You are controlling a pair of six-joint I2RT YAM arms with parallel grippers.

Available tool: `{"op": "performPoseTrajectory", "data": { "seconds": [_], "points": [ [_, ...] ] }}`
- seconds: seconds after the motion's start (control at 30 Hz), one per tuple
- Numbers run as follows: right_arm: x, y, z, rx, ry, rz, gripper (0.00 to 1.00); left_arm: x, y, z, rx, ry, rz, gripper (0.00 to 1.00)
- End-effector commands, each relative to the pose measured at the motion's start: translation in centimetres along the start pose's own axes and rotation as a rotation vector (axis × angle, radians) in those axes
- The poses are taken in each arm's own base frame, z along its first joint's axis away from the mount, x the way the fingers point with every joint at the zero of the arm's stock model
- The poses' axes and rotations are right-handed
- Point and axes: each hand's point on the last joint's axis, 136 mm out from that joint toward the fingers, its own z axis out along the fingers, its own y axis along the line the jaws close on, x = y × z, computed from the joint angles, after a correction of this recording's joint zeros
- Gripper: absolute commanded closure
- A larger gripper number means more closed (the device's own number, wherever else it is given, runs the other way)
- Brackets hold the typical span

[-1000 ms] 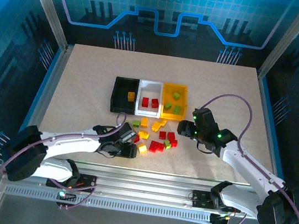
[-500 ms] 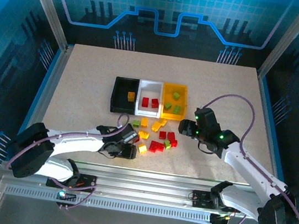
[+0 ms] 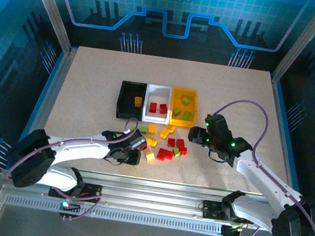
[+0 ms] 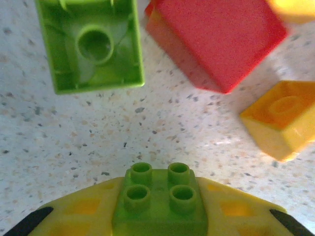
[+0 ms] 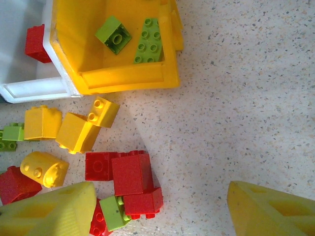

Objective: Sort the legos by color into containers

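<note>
Left wrist: left gripper (image 4: 158,209) clamps a green lego (image 4: 158,194); right gripper (image 5: 162,196) has jaws apart

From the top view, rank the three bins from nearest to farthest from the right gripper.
1. Yellow bin, right end of the row, just beyond the right gripper and slightly to its left.
2. White bin, middle of the row.
3. Black bin, left end of the row.
</note>
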Motion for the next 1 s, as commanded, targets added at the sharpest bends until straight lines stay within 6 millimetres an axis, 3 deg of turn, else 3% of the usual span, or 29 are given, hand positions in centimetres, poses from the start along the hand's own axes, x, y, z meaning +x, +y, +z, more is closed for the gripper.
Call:
{"op": "performPoseTrajectory", "data": {
  "seconds": [0.0, 0.1, 0.23, 0.4, 0.5, 0.7, 0.83, 0.97],
  "points": [
    [-0.2, -0.6, -0.4, 0.01, -0.019, 0.016, 0.27, -4.1, -2.3, -4.4, 0.051, -0.141, 0.034, 0.66],
    [-0.2, -0.6, -0.4, 0.01, -0.019, 0.019, 0.27, -7.8, -4.8, -6.6, 0.1, -0.219, 0.056, 0.66],
    [0.1, -0.9, 0.0, 0.022, -0.009, 0.024, 0.28, -13.7, -9.0, -7.5, 0.167, -0.301, 0.064, 0.67],
    [0.8, -1.5, 0.3, 0.039, 0.015, 0.031, 0.27, -21.2, -13.0, -5.6, 0.174, -0.343, 0.066, 0.68],
    [1.0, -1.7, 0.1, 0.041, 0.016, 0.034, 0.27, -24.3, -14.1, -3.6, 0.16, -0.346, 0.056, 0.68],
    [1.2, -2.0, -0.4, 0.044, 0.016, 0.032, 0.27, -27.4, -15.9, -0.1, 0.153, -0.328, 0.047, 0.67],
    [1.4, -2.1, -0.5, 0.043, 0.023, 0.03, 0.27, -28.4, -16.9, 0.8, 0.16, -0.32, 0.039, 0.63],
    [1.6, -2.0, -0.4, 0.037, 0.032, 0.028, 0.27, -28.7, -17.5, 0.9, 0.172, -0.311, 0.032, 0.46]
  ]
}}
